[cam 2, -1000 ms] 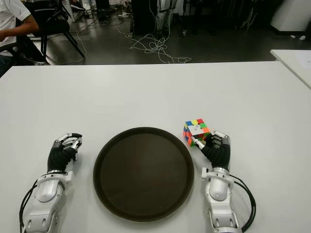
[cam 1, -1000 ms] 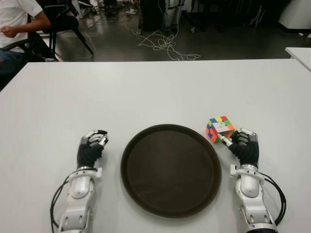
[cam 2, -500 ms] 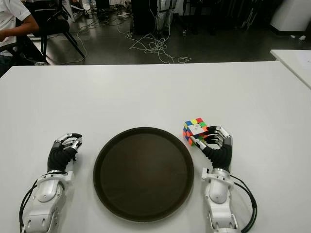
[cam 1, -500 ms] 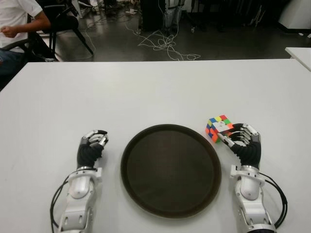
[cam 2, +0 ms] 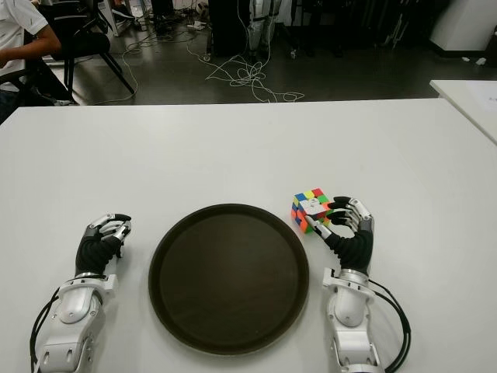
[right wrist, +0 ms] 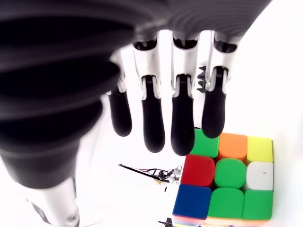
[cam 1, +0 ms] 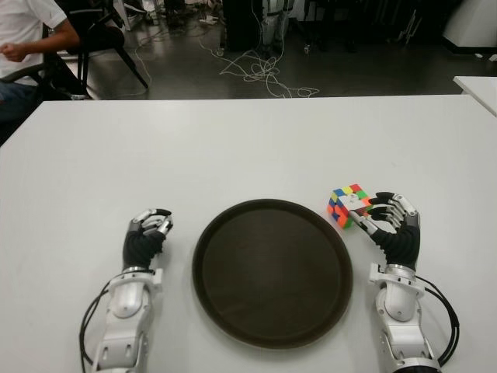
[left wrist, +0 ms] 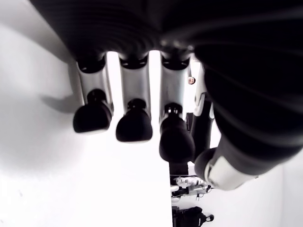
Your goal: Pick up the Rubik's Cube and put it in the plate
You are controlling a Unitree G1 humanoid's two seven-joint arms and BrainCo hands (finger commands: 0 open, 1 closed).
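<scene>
A: In the left eye view, where does the Rubik's Cube (cam 1: 349,204) sit?

B: It stands on the white surface (cam 1: 233,148), just beyond the far right rim of the dark plate (cam 1: 272,270) and outside it. The right robot hand (cam 1: 390,228) is immediately to the cube's right and slightly nearer the robot, so the cube lies forward and to the left of its palm.

A: And the right eye view?

B: The same layout. The right robot hand's fingers (cam 2: 347,210) are extended toward the cube, with the tips at or very near its right face; actual contact cannot be confirmed. The left robot hand (cam 2: 103,235) shows to the left of the plate, far from the cube, so the right one is clearly the nearer.

A: The left wrist view?

B: The left fingers (left wrist: 134,125) are bent downward over bare surface and hold nothing.

A: The right wrist view?

B: The four fingers hang straight and parted, closing on nothing. The cube's coloured face lies just past the fingertips (right wrist: 182,132), not enclosed. A cube offers no long axis; the reach probably needs to go forward and leftward.
</scene>
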